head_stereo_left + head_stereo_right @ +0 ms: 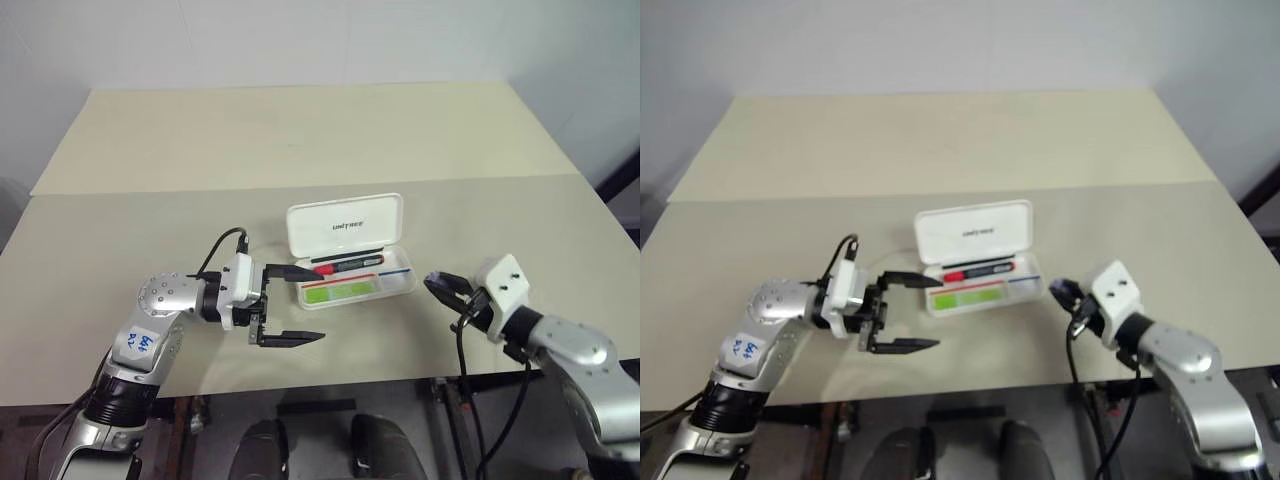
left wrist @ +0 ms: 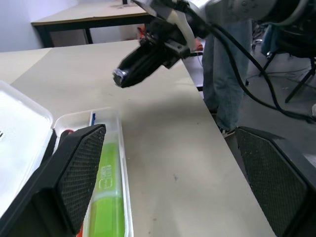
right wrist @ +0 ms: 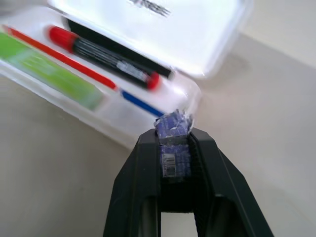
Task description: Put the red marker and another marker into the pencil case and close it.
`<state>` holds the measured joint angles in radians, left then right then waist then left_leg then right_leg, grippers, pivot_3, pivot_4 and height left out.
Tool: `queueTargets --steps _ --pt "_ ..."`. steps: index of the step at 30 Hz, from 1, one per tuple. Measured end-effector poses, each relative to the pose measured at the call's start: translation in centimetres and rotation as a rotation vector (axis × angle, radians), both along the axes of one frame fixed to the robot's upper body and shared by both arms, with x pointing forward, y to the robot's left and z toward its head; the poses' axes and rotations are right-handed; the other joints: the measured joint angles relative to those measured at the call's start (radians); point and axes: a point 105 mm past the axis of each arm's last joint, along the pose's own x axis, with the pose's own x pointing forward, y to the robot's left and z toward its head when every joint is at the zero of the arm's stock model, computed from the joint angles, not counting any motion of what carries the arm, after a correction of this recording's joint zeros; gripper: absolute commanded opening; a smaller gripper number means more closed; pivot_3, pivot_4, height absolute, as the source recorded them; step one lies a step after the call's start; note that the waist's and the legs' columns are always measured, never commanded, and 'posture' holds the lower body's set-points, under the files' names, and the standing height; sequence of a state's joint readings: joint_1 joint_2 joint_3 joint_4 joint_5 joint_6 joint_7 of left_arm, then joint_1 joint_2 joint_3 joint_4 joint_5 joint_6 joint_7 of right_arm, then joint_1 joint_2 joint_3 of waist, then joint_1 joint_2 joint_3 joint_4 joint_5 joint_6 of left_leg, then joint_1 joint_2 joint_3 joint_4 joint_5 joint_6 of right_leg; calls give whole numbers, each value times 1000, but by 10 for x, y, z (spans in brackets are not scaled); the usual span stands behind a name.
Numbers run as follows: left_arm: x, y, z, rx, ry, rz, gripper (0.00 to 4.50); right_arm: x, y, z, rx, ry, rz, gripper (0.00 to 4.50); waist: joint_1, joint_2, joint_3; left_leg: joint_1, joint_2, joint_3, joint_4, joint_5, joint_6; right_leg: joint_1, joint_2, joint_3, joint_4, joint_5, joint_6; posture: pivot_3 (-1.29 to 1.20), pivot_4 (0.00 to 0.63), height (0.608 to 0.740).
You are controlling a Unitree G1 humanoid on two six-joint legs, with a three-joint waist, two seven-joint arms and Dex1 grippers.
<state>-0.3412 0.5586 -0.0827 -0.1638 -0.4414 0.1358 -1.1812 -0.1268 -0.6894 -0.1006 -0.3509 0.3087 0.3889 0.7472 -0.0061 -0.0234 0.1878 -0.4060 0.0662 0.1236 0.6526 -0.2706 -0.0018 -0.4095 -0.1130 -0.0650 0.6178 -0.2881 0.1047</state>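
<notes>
Left end effector [image 1: 290, 305] spread; right end effector [image 1: 441, 287] pinching blue-wrapped piece [image 3: 172, 133]. Beige surface [image 1: 300, 140]; pencil case [image 1: 346, 226] lid reads "UNITREE".

Pencil case [image 1: 345, 226]: white hard plastic, smooth, faintly glossy lid; tray semi-translucent.
Red marker [image 1: 348, 264]: smooth plastic, black barrel, glossy red cap.
Green highlighter [image 1: 340, 291]: smooth plastic.
Bench [image 1: 300, 140]: matt beige, smooth.
Left gripper [image 1: 296, 305]: matt black plastic fingers with finely textured pads [image 2: 81, 175].
Right gripper [image 1: 443, 287]: matt black.
</notes>
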Motion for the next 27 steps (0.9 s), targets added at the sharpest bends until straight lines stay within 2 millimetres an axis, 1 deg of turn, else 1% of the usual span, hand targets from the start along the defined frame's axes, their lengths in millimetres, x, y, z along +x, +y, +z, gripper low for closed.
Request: queueTargets --steps 1,2,3,4,5,9,15,18,21,27 --pt "1 0 0 -2 -2 4 4500 11 3 13 -30 -38 74 401 -8 1 1 0 0 0 0 1 2 0 0 1 -1 2 0 0 150 740" --pt "1 1 0 -3 -4 6 4500 18 3 25 -55 -83 126 401 -10 1 1 0 -1 0 0 1 3 0 -1 1 -1 2 0 0 150 740" --pt "2 2 0 -3 -4 11 4500 22 6 34 -78 -120 189 401 -12 0 1 0 0 1 0 1 2 1 0 0 -1 2 0 0 150 740" --pt "2 2 0 -3 -5 14 4500 24 10 37 -93 -137 245 401 -12 0 0 0 0 1 -1 2 1 1 1 -2 -1 1 -1 0 150 740" --pt "3 3 -1 -3 -5 19 4500 25 16 35 -108 -135 311 401 -10 -1 0 0 0 1 -2 2 0 1 1 -2 -1 1 -1 0 150 740" --pt "4 8 0 -1 -11 49 4500 32 38 15 -157 -87 548 401 -11 0 1 -1 0 5 -2 4 -3 0 0 -2 0 1 -1 0 150 740" --pt "2 15 0 20 -21 84 4500 37 51 8 -220 -95 738 401 -16 0 1 -1 0 5 -1 4 -4 0 -1 -1 0 1 0 0 150 740" --pt "1 18 1 21 -32 107 4500 37 54 1 -235 -74 792 401 -21 0 1 0 0 6 -1 4 -4 0 -1 -1 1 1 0 0 150 740" --pt "-1 20 1 22 -34 125 4500 40 50 -4 -238 -56 793 401 -22 0 1 0 0 5 -1 5 -4 0 -1 -1 2 1 0 0 150 740" --pt "-1 21 3 25 -44 144 4500 51 41 -6 -271 -46 765 401 -24 0 1 1 0 5 0 5 -4 -1 -1 -1 3 1 -1 0 150 740"
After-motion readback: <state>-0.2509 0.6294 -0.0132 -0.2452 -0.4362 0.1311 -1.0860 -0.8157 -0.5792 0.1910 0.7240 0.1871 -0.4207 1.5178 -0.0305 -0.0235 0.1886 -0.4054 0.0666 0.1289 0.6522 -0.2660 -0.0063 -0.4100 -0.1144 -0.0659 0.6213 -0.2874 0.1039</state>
